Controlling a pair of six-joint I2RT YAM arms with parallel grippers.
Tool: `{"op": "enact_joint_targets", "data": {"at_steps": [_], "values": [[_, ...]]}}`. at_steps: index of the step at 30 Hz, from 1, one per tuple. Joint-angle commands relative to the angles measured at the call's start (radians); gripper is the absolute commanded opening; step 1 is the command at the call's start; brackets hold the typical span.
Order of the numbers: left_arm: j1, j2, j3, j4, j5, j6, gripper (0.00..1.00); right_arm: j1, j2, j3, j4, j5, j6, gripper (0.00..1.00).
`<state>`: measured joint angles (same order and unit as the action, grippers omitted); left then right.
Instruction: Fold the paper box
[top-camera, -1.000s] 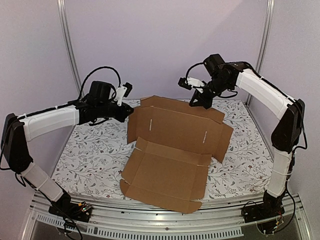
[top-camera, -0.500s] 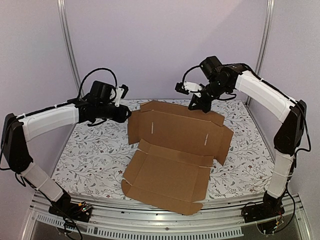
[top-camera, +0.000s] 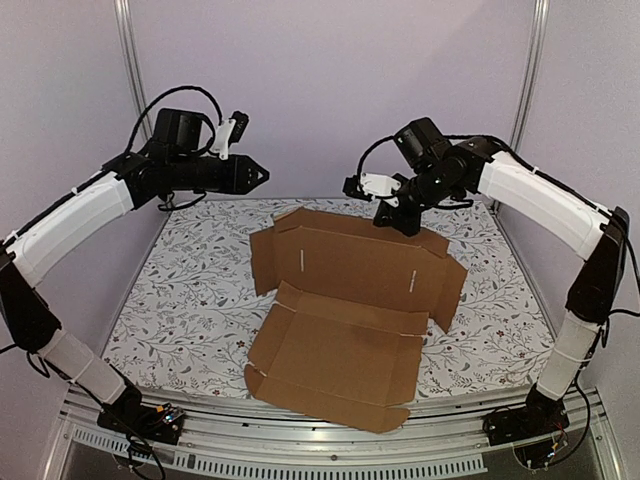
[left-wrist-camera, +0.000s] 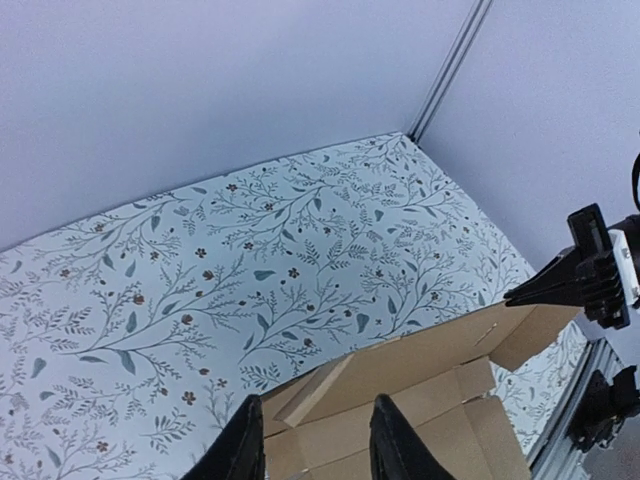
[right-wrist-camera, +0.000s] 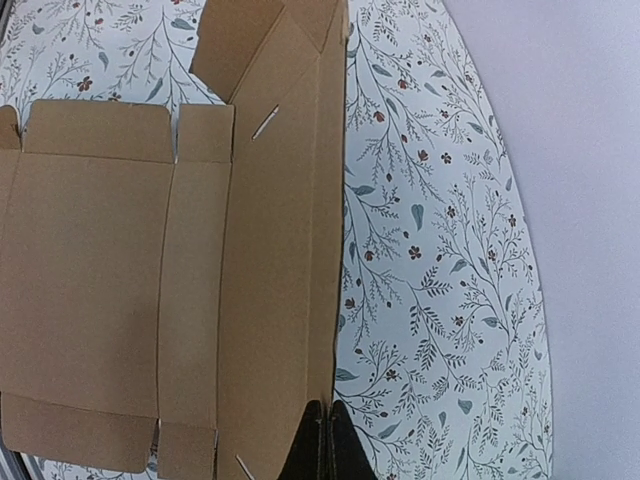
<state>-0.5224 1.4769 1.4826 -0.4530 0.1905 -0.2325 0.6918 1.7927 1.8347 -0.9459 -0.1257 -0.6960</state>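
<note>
Brown paper box lies unfolded mid-table, its back flap half raised. Right gripper, pinched shut, sits at that flap's edge. Left gripper hovers narrowly parted, empty. With only 1 contact, the flap could flop flat.

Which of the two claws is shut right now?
The right claw, closed tight at the far edge of the paper box. The left claw has its fingers apart and hangs in the air, holding nothing.
</note>
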Motion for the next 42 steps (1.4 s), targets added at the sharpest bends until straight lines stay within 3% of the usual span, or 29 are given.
{"op": "enact_joint_targets", "data": {"at_steps": [1,6,7,16,38,42], "values": [[0.011,0.069,0.042,-0.078,0.147,-0.103,0.25,0.037,-0.053,-0.034,0.041,0.068,-0.007,0.00],[0.015,0.120,0.077,-0.101,0.189,-0.167,0.01,0.071,-0.075,-0.064,0.069,0.101,0.002,0.00],[0.016,0.129,0.081,-0.108,0.193,-0.173,0.00,0.079,-0.079,-0.072,0.074,0.107,0.004,0.00],[0.011,0.172,0.082,-0.148,0.234,-0.224,0.00,0.121,-0.093,-0.101,0.116,0.200,0.013,0.00],[0.001,0.149,0.068,-0.234,0.036,-0.166,0.00,0.161,-0.108,-0.127,0.134,0.225,0.025,0.00],[0.001,0.162,0.062,-0.243,0.059,-0.165,0.00,0.167,-0.114,-0.133,0.142,0.236,0.027,0.00]]}}
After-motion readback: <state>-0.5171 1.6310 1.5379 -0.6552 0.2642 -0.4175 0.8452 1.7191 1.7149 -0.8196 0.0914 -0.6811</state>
